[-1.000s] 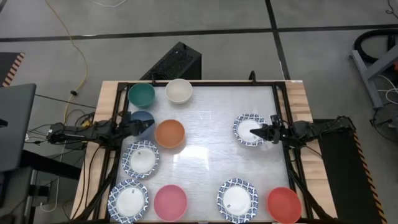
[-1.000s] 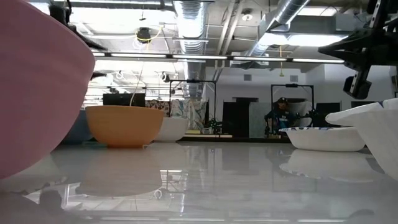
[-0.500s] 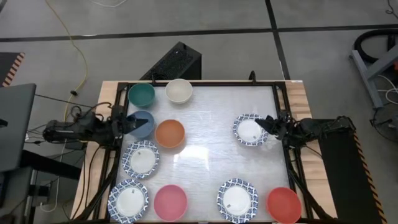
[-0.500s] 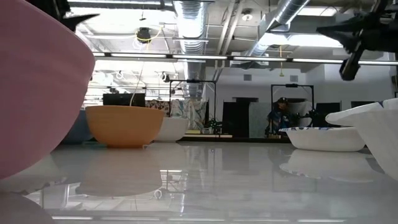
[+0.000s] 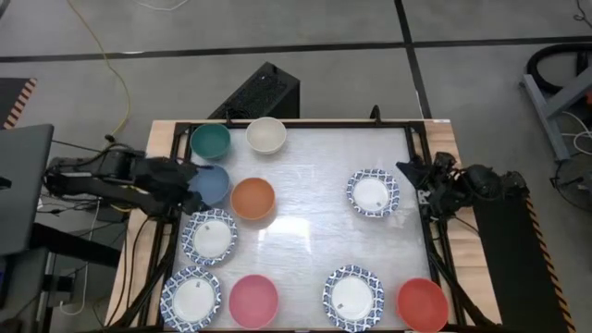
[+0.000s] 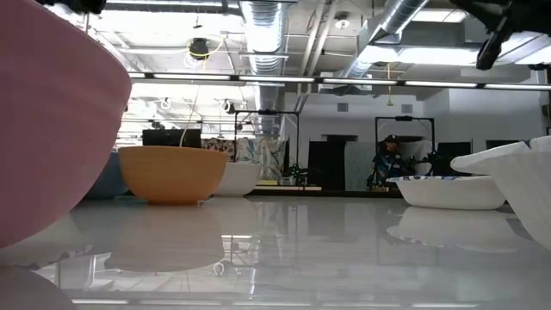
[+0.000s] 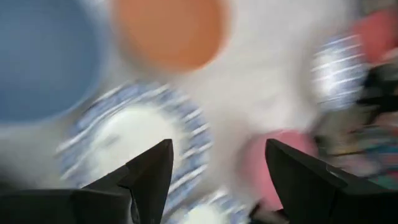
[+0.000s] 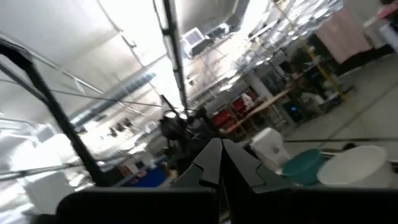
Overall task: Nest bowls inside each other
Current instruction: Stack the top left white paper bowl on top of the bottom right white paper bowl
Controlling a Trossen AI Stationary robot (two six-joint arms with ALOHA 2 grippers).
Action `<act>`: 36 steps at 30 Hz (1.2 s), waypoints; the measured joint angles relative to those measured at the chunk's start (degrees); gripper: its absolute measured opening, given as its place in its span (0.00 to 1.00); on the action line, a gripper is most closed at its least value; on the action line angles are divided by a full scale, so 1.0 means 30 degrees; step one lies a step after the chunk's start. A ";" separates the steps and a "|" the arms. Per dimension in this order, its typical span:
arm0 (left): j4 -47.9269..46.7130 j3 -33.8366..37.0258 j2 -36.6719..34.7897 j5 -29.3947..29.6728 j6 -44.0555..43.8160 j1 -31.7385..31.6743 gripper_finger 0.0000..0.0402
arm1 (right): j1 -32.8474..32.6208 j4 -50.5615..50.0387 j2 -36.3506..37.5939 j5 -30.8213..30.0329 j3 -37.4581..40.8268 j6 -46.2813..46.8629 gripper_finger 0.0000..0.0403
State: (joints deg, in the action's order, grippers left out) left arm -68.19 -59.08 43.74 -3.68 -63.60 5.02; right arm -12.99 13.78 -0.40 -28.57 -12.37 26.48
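None of the bowls is nested yet; in the high view all ten lie apart on the table (image 5: 305,148). The left gripper (image 5: 190,190) hovers at the left edge with its fingers (image 7: 152,174) wide apart and nothing between them. Its tip is over the near rim of the blue bowl (image 5: 212,184), so this bowl lies directly in front of the gripper, toward the middle of the table. Just beyond the blue bowl, on the same line, stands the orange bowl (image 5: 252,198), and the two almost touch. A patterned bowl (image 5: 210,236) is just beside them toward the front edge, and the teal bowl (image 5: 211,141) and the cream bowl (image 5: 266,135) are toward the back edge. The right gripper (image 5: 407,169) is at the right edge of the table, with its fingers pressed together and holding nothing. The patterned bowl (image 5: 372,193) nearest to it lies a little toward the table's centre, near but not touching. The pink bowl (image 5: 253,299), the red bowl (image 5: 422,303) and two more patterned bowls (image 5: 352,296) stand along the front edge, well apart from both grippers. The left arm is judged the nearer one for the next pick. A round bowl has no long axis, so probably only the rim point matters.
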 joint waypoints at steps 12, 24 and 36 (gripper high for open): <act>-0.3430 -0.0155 0.4435 0.1170 0.2401 0.1244 0.61 | 0.0000 -0.1883 -0.0007 -0.0447 -0.0237 0.0298 0.08; -0.4562 -0.0140 0.6659 0.2418 0.3253 0.3131 0.61 | 0.0000 -0.2067 -0.0007 -0.0542 -0.0237 0.0065 0.08; -0.4421 -0.0121 0.9827 0.2811 0.6624 0.3701 0.61 | 0.0000 -0.2090 -0.0007 -0.0534 -0.0237 0.0014 0.08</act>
State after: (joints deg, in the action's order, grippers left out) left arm -81.45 -59.45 73.23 4.76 -43.72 16.12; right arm -12.99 7.51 -0.43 -30.17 -13.08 26.52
